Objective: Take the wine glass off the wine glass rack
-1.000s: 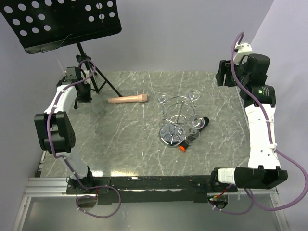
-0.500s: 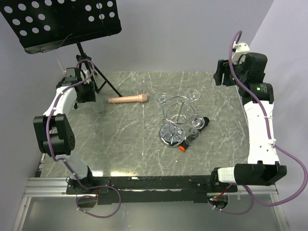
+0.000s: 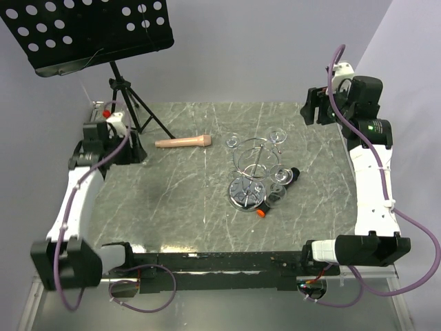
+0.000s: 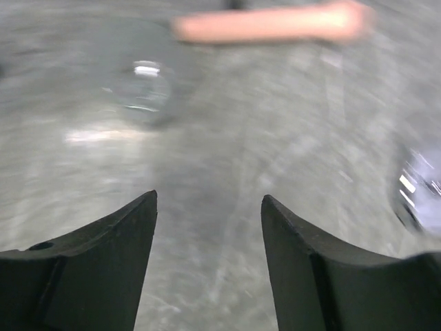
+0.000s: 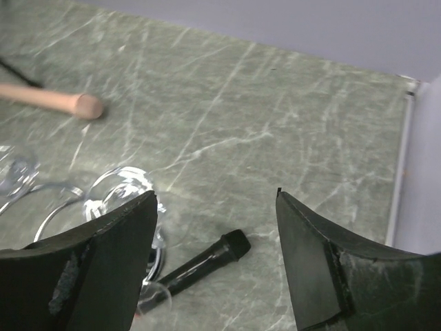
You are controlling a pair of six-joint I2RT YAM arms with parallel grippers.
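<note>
Take rack (image 3: 247, 192) as datum. Find wine glasses (image 3: 278, 136) hung bowl-down from its top wire arms, caught by the foot, hence slide outward to free. Note left gripper (image 4: 207, 200) well left of rack, spread wide, gripping nothing; blurred clear glass item (image 4: 141, 89) ahead of it. Note right gripper (image 5: 217, 193) far right of rack, likewise spread, empty — standing off, probably for clearance.

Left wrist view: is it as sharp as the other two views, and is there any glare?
Left wrist view: blurred all over, the peach rod smeared, a glass only a hazy blob. Right wrist view: sharp, the veins of the table and the black stick crisp. Top external view: sharp, bright reflections on the disc base of the wine glass rack.
</note>
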